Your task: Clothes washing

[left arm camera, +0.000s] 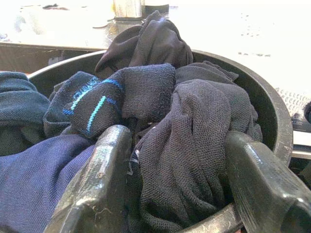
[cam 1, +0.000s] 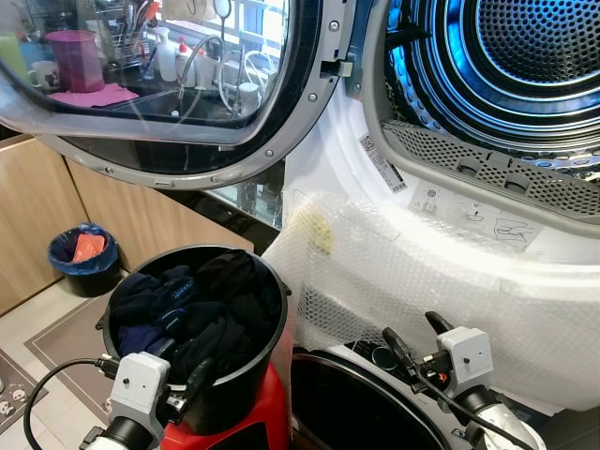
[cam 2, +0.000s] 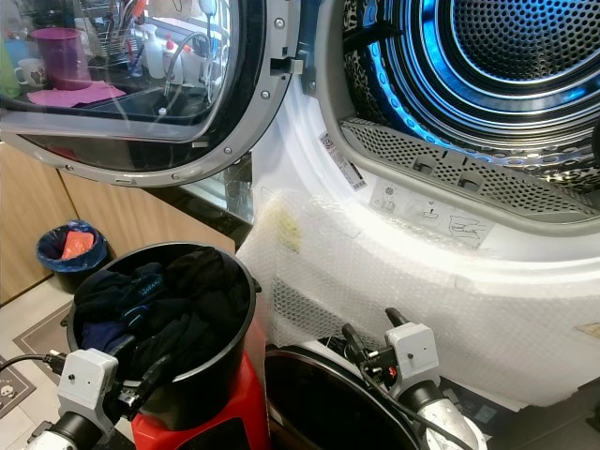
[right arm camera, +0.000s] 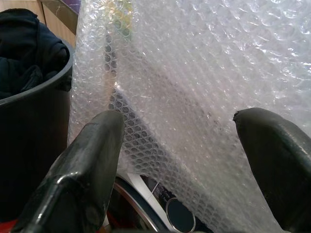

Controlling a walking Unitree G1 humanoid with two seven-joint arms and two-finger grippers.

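Observation:
A black bucket (cam 1: 275, 291) full of dark clothes (cam 1: 202, 305) stands on a red base (cam 1: 267, 412) at the lower left. My left gripper (cam 1: 194, 377) is at the bucket's near rim, open. In the left wrist view its fingers (left arm camera: 97, 184) stand either side of a dark mesh garment (left arm camera: 194, 145), beside a sock with blue stripes (left arm camera: 92, 104). My right gripper (cam 1: 414, 336) is open, low on the right, facing the bubble wrap (right arm camera: 194, 73). The upper machine's drum (cam 1: 525, 56) is open, lit blue and holds no laundry that I can see.
The round glass door (cam 1: 169, 84) swings open to the upper left. Bubble wrap (cam 1: 422, 272) covers the machine front below the drum. A second round dark opening (cam 1: 347, 403) lies under my right gripper. A small blue-lined bin (cam 1: 84, 258) stands by wooden cabinets at left.

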